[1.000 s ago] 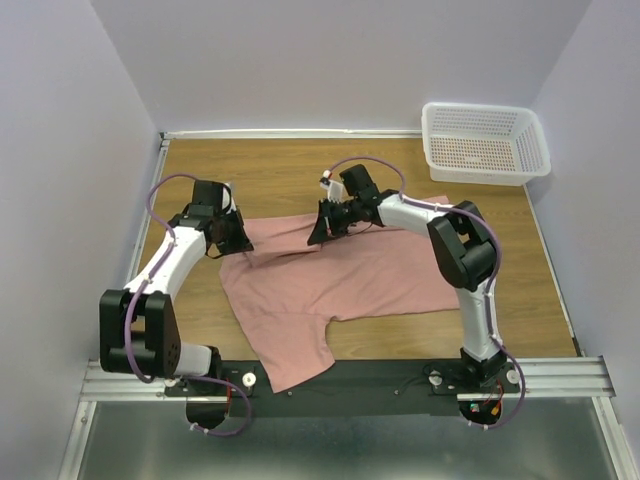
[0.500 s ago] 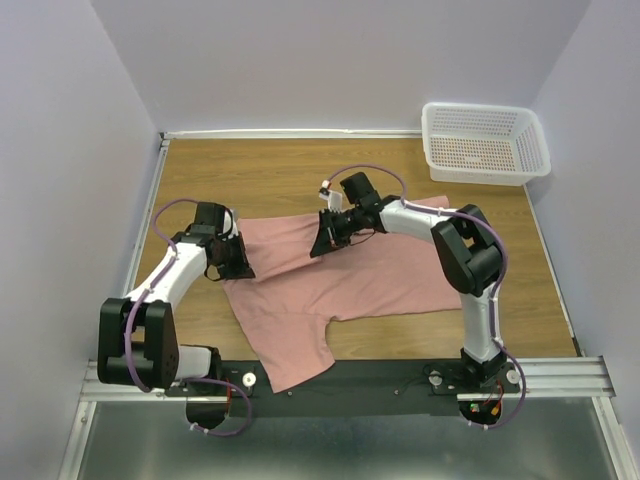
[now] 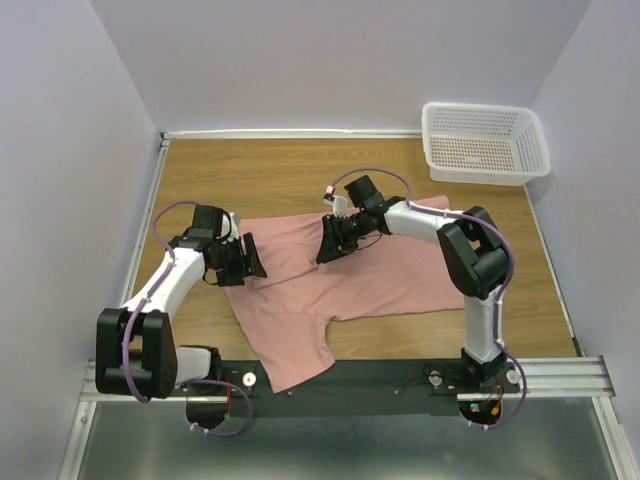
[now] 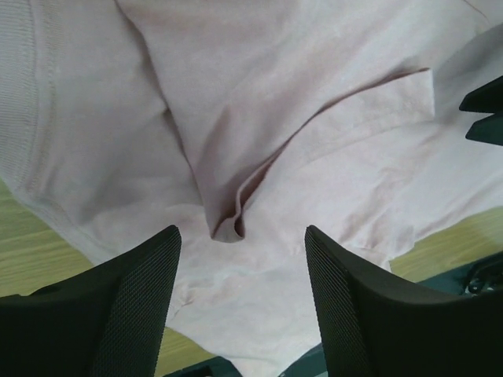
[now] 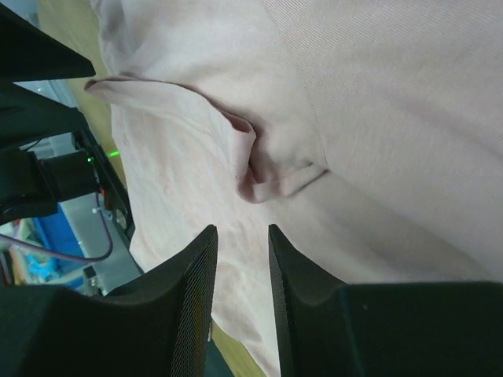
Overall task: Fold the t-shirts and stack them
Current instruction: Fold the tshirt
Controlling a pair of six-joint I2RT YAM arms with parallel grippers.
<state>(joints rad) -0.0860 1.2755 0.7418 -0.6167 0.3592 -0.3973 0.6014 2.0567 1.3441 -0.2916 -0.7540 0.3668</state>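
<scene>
A dusty pink t-shirt point(image 3: 370, 275) lies spread and rumpled on the wooden table, one end hanging over the near rail. My left gripper point(image 3: 250, 258) hovers at the shirt's left edge. It is open, with nothing between its fingers point(image 4: 141, 298). A small pinched fold point(image 4: 226, 224) of the t-shirt point(image 4: 314, 94) lies just beyond its tips. My right gripper point(image 3: 328, 245) sits over the shirt's middle, narrowly open point(image 5: 242, 232) and empty. A crumpled fold point(image 5: 271, 181) of the t-shirt point(image 5: 377, 94) sits just ahead of it.
A white mesh basket point(image 3: 485, 143) stands at the far right corner of the table point(image 3: 250, 170). The black mounting rail point(image 3: 390, 375) runs along the near edge, and walls close in on both sides.
Both grippers were shut on the near edge of a folded-over part of the shirt and have opened and let it go. The left gripper moved slightly nearer; the released folds now rest on the cloth.
</scene>
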